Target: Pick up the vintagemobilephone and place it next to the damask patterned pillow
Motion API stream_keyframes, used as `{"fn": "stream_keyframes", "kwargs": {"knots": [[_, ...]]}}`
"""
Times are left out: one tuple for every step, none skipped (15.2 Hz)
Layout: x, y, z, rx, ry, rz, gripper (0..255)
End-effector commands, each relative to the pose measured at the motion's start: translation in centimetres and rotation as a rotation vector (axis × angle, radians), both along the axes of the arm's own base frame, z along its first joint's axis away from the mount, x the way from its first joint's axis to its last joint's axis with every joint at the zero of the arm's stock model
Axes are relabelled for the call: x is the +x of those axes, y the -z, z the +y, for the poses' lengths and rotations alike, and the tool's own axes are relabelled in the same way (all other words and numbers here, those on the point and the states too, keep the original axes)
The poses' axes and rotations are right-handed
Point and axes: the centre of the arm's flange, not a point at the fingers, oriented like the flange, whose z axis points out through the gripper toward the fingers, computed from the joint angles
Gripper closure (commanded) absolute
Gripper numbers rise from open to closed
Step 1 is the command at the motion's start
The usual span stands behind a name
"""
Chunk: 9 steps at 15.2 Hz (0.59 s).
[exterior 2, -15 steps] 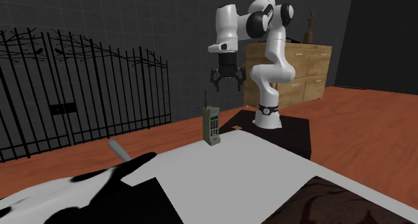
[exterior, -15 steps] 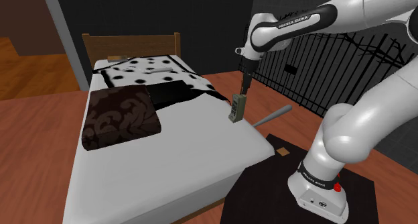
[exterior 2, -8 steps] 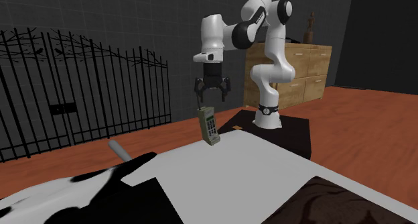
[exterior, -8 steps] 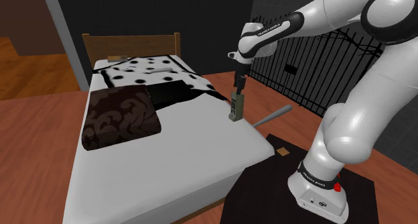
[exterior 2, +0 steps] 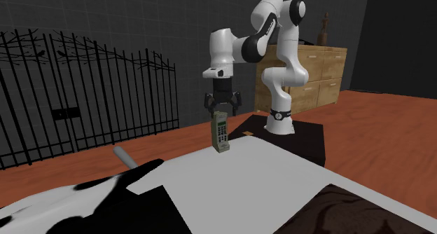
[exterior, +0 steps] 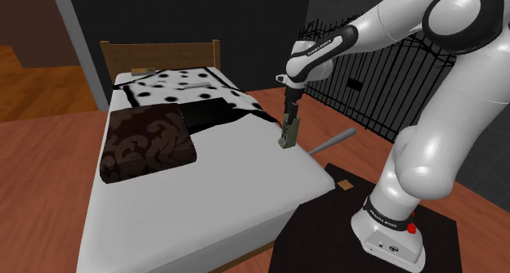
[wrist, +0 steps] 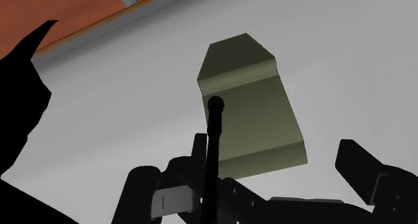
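Note:
An olive-green vintage mobile phone (exterior: 286, 133) (exterior 2: 221, 132) stands upright on the white bed (exterior: 221, 181), near the edge by the stand. Its black antenna (wrist: 214, 132) points up toward the hand. My gripper (exterior: 289, 114) (exterior 2: 220, 106) (wrist: 271, 159) hangs straight over the phone, open, its fingers (wrist: 362, 165) straddling the phone's (wrist: 251, 102) top end without clasping it. The dark brown damask pillow (exterior: 145, 140) (exterior 2: 350, 211) lies across the bed, toward the shoulder view's left.
Spotted black-and-white bedding (exterior: 184, 87) and a black cover (exterior: 208, 114) lie by the wooden headboard (exterior: 159, 51). A black iron gate (exterior: 384, 83) (exterior 2: 77, 92) stands behind. A grey rod (exterior: 331, 140) lies on the floor. A wooden dresser (exterior 2: 315, 78) stands beyond the stand (exterior: 368, 239).
The arm swung over the phone and came down, so the open fingers now flank its top. The phone leaned briefly half a second ago and stands upright again.

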Motion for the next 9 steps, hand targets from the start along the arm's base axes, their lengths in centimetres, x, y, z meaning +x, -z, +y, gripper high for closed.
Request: {"fn": "stream_keyframes", "kwargs": {"knots": [[-0.05,0.16,-0.04,0.0,0.0,0.0,0],[-0.04,0.16,-0.04,0.0,0.0,0.0,0],[-0.04,0.17,-0.04,0.0,0.0,0.0,0],[-0.04,0.17,-0.04,0.0,0.0,0.0,0],[-0.04,0.17,-0.04,0.0,0.0,0.0,0],[-0.04,0.16,-0.03,0.0,0.0,0.0,0],[-0.04,0.16,-0.03,0.0,0.0,0.0,255],[-0.04,0.16,-0.03,0.0,0.0,0.0,255],[-0.04,0.17,-0.04,0.0,0.0,0.0,255]]}}
